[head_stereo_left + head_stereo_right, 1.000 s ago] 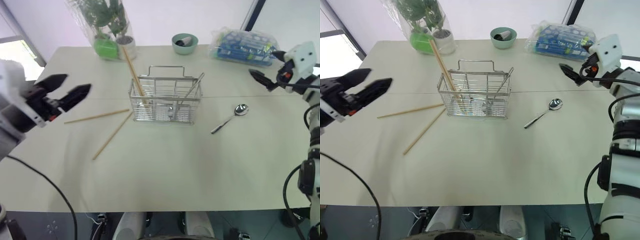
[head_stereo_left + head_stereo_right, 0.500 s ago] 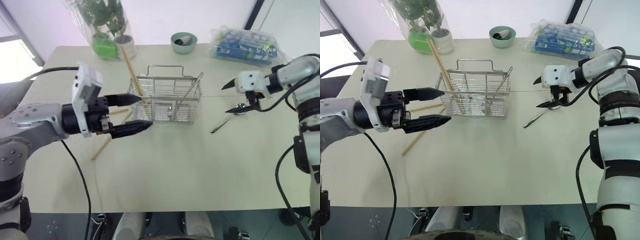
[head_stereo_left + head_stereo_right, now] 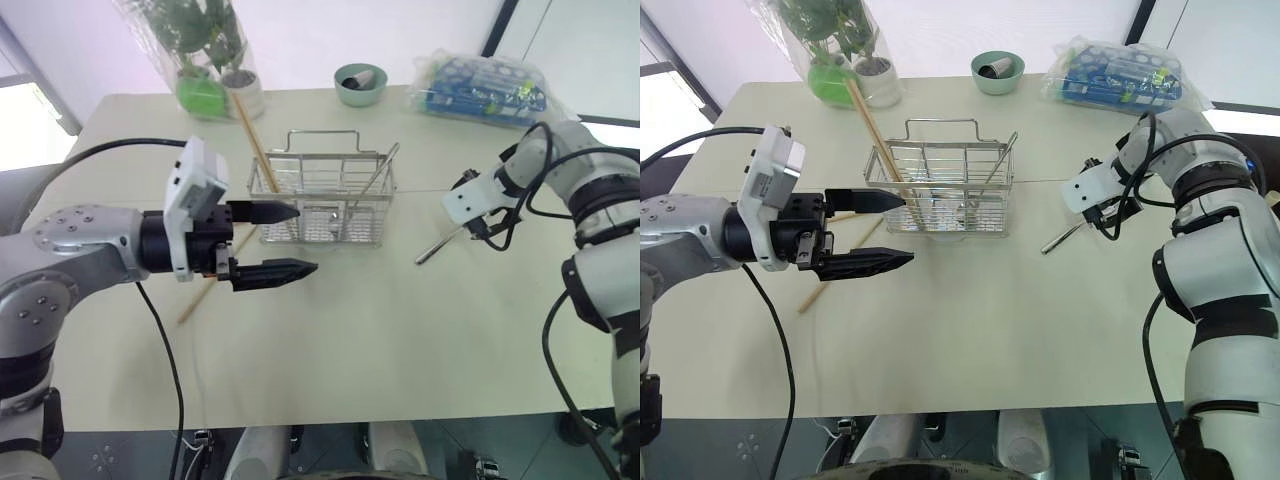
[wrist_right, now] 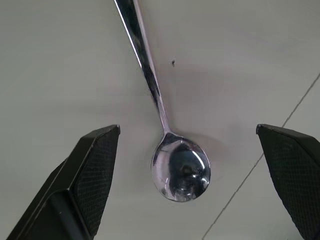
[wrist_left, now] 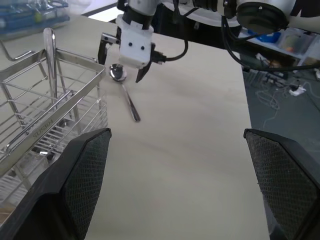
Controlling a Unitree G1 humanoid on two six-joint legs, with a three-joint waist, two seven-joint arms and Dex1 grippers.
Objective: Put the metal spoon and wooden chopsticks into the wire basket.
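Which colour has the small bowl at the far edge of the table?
The small bowl is pale green; the left eye view shows it best.

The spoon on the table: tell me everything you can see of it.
The spoon is shiny silver metal, with a round bowl facing up and a slim straight handle. It lies flat on the pale table, to the right of the wire basket and apart from it. The right tool hovers over its bowl with fingers open on either side, not touching it. Nothing else touches it.
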